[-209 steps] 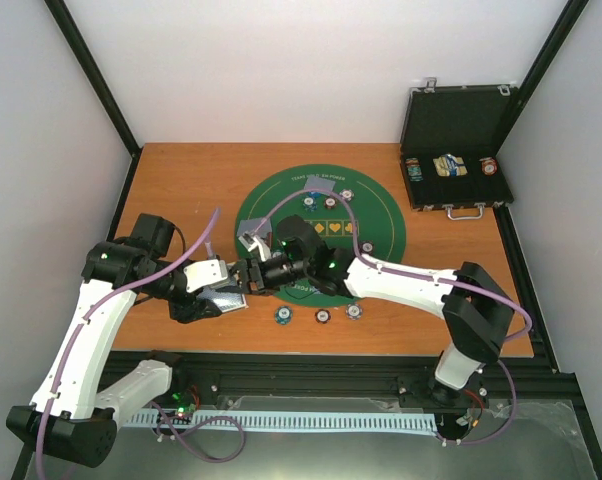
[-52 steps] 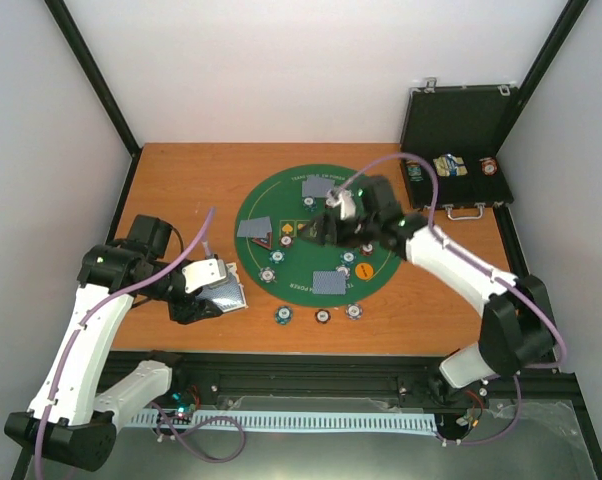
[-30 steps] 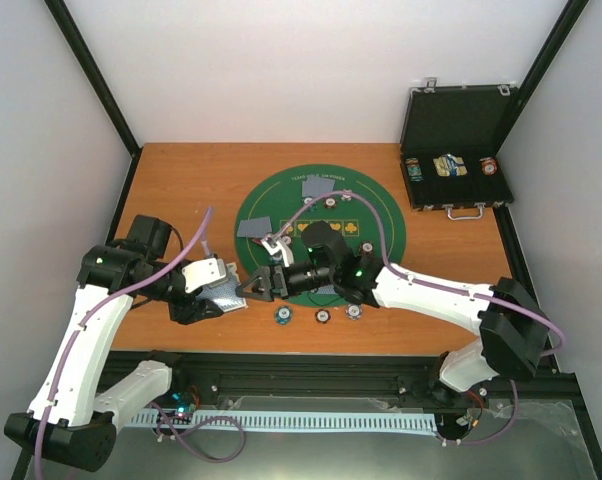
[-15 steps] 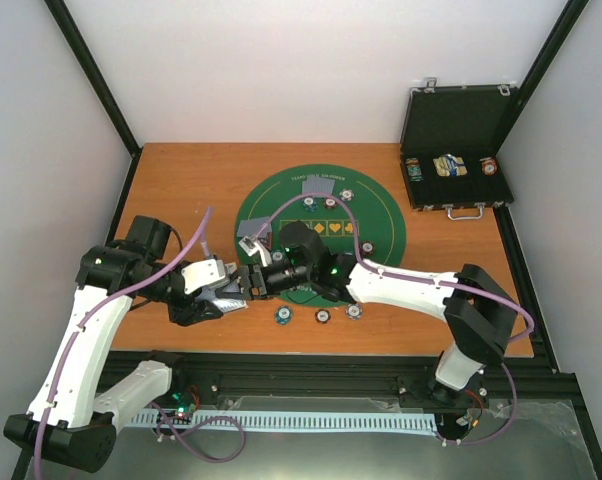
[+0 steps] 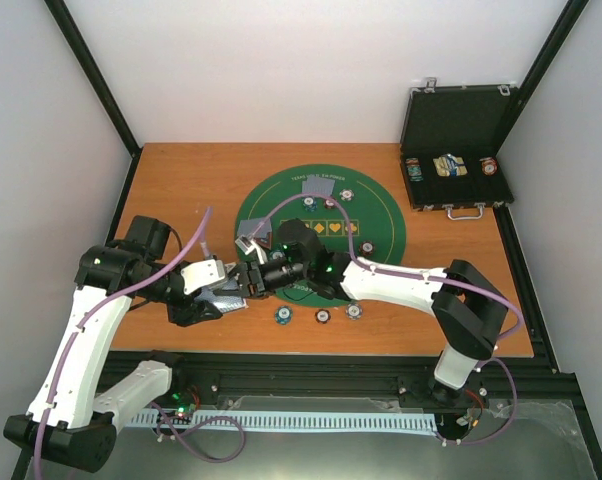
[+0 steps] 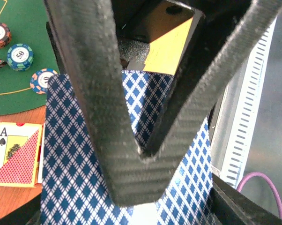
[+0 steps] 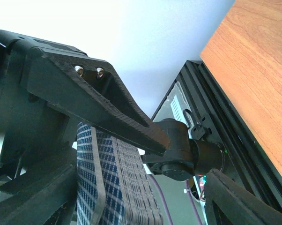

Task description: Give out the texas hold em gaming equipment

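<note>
Dealing from the deck: one arm offers the cards, the other reaches for the top one.
The deck (image 6: 70, 154) of blue-diamond-backed cards hangs just off the near-left edge of the green mat (image 5: 381, 255), toward the left side of the table (image 5: 181, 180). It is clenched in the left gripper (image 5: 209, 292) and tipped up, probably so its free edge faces the other arm. The right gripper (image 5: 251, 278) reaches across the mat to that edge. Its jaws stand apart, straddling the cards, and seem not yet to pinch one, though the wrist view is too close to be sure. Some dealt cards (image 5: 319, 186) lie on the mat, and striped chips (image 5: 282, 316) lie by its near edge.
</note>
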You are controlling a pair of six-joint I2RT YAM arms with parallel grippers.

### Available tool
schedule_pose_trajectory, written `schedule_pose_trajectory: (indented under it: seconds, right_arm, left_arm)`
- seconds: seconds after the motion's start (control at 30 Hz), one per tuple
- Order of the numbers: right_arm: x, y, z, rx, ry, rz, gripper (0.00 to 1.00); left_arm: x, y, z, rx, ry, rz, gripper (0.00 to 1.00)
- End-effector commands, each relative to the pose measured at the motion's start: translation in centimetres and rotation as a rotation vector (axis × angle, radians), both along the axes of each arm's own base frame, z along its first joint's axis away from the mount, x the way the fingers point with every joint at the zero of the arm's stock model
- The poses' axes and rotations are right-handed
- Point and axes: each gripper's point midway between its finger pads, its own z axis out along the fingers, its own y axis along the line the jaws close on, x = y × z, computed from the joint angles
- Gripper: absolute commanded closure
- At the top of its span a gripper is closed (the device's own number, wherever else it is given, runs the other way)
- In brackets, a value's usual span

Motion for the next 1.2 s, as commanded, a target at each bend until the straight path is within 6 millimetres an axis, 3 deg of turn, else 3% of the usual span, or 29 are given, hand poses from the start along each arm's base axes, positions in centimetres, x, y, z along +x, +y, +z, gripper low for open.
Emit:
schedule_pose_trajectory:
  seconds: [0.0, 0.13, 0.53, 0.6, 0.7, 0.8, 1.17]
  right_arm:
    - [1.1, -1.6, -2.6, -0.065, 0.028, -0.044, 0.29]
    - [1.3, -2.9, -3.0, -0.08, 0.045, -0.063, 0.35]
    - [1.3, -4.3, 0.0, -0.061, -0.003, -0.094, 0.55]
    - [1.1, -4.4, 0.6, -0.046, -0.006, -0.092, 0.52]
    - [0.7, -4.2, 1.6, -0.017, -0.015, -0.077, 0.34]
    - [0.1, -3.7, 2.2, 0.012, -0.013, -0.049, 0.27]
    - [-0.8, -0.9, 1.7, 0.02, 0.002, 0.012, 0.26]
  left_arm:
    - [-0.5, -0.5, 2.1, -0.046, -0.059, -0.035, 0.89]
    - [-0.4, -0.6, 2.2, -0.049, -0.062, -0.037, 0.89]
    - [-0.3, -0.5, 2.1, -0.045, -0.069, -0.039, 0.89]
    - [-0.3, -0.4, 1.9, -0.039, -0.068, -0.039, 0.89]
    - [-0.4, -0.4, 1.8, -0.036, -0.067, -0.042, 0.89]
    - [-0.3, -0.4, 1.8, -0.036, -0.067, -0.042, 0.89]
    - [-0.4, -0.3, 1.8, -0.031, -0.063, -0.041, 0.89]
